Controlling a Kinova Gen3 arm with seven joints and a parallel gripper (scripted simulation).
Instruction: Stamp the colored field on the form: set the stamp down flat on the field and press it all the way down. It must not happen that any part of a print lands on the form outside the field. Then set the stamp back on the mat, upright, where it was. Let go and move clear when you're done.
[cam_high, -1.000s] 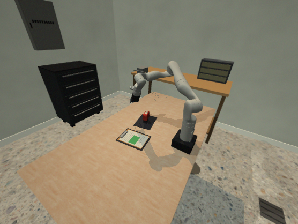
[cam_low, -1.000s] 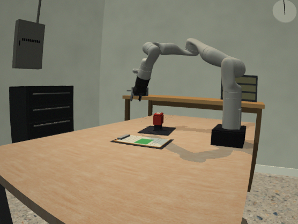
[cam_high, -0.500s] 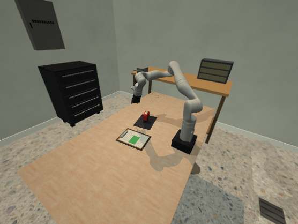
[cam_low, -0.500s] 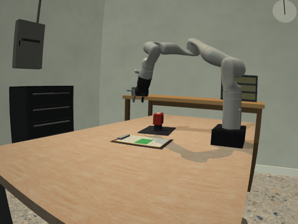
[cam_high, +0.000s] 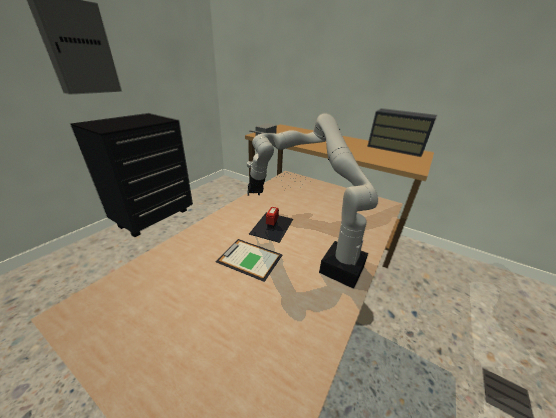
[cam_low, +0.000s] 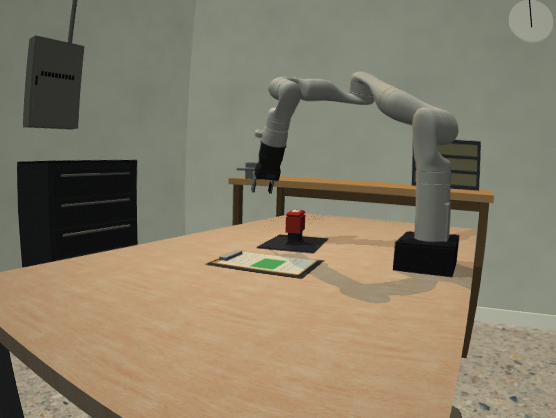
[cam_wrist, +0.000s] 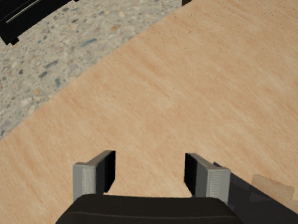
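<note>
gripper (cam_low: 262, 188): hanging wide open, holding nothing, fingers pointing down.
stamp (cam_low: 295, 222): standing upright on mat (cam_low: 272, 244), below gripper & offset twd arm's base.

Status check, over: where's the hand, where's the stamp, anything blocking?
Hand open, empty, above the table beyond the mat. Red stamp upright on black mat, untouched. Green field on form unstamped. Nothing seen blocking the way to the stamp.
</note>
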